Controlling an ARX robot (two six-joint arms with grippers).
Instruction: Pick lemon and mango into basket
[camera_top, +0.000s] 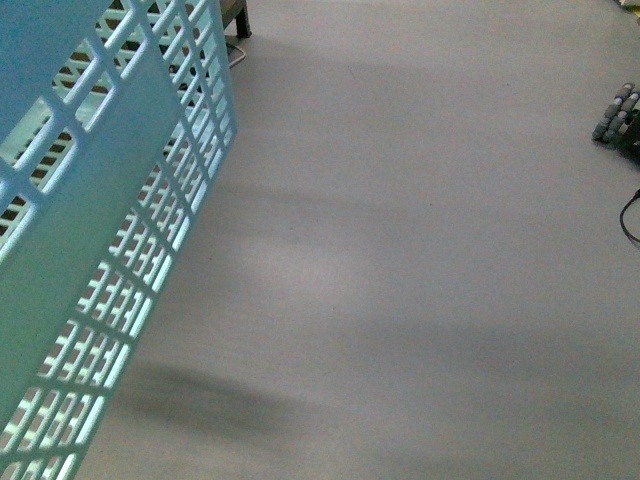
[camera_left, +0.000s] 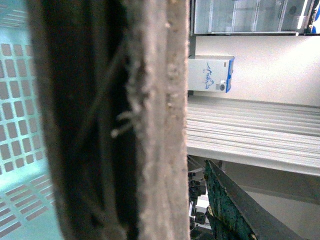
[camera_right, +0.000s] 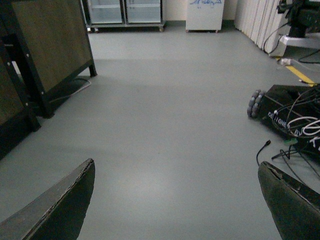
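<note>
The lemon and mango are out of view; the probably light, stiff plastic basket (camera_top: 90, 200) hangs tilted at left, best held by its ribbed handle (camera_left: 150, 125), where the left gripper (camera_left: 227, 205) cannot be judged clamped or loose, while the right gripper (camera_right: 176, 170) gapes empty.

Aqua-blue basket (camera_top: 100, 200), tilted, close at the left of the front view.

Its plastic wall is light aqua-blue, pierced by rows of small rectangular openings between plain solid bands. It slants from upper right to lower left, and light shows through the lattice. The base and rim are out of frame. In the left wrist view the inner lattice wall (camera_left: 20, 100) shows pale aqua behind the handle (camera_left: 100, 125). The handle fills the view as a dark brown ribbed bar, with a frayed, pale tan band along one edge.
</note>
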